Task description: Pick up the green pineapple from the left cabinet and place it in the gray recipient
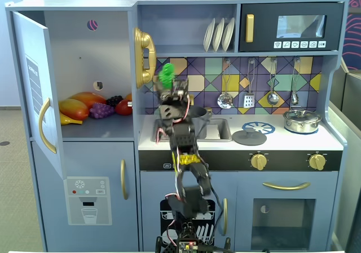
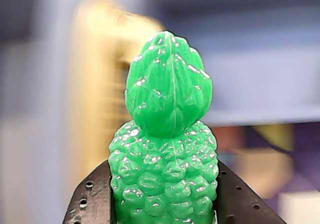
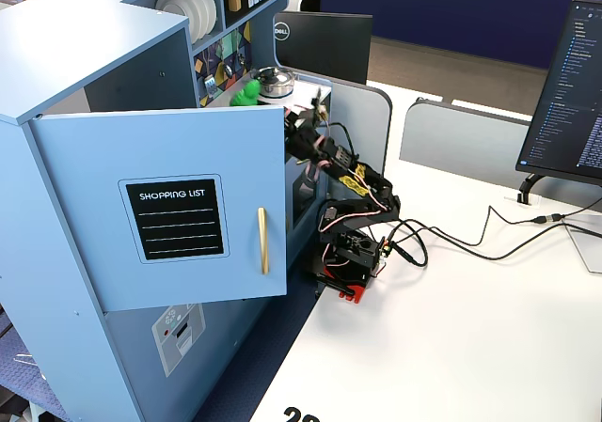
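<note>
My gripper is shut on the green pineapple and holds it upright in the air. It is to the right of the open left cabinet, in front of the gold phone handset. In the wrist view the pineapple fills the middle, its bumpy body clamped between the black fingers. The gray recipient stands in the sink just right of and below the gripper, partly hidden by the arm. In a fixed view from the side the pineapple shows above the cabinet door.
A mango-like fruit, purple grapes and other fruit lie in the cabinet. The cabinet door stands open at the left. A flat gray lid and a steel lidded pot sit on the counter at the right, with the recipient in the sink.
</note>
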### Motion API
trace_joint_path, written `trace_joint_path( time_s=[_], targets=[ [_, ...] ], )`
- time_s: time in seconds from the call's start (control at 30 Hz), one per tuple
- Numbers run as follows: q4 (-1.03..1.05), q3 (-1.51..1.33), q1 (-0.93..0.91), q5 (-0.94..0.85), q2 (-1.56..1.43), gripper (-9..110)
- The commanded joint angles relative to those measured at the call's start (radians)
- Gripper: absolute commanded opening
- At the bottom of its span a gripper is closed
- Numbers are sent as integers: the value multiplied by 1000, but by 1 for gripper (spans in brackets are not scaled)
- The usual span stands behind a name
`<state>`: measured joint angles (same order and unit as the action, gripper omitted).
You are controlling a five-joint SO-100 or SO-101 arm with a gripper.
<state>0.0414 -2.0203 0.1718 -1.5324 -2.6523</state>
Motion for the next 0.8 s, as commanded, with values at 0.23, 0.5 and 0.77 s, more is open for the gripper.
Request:
trace_joint_path(
  time_s=[0.23,0.5,0.77],
  targets=[
    [376,380,-210,-46,373,0],
    [443,410,-221,-121,512,5],
    [462,465,-216,-46,532,30]
  ],
)
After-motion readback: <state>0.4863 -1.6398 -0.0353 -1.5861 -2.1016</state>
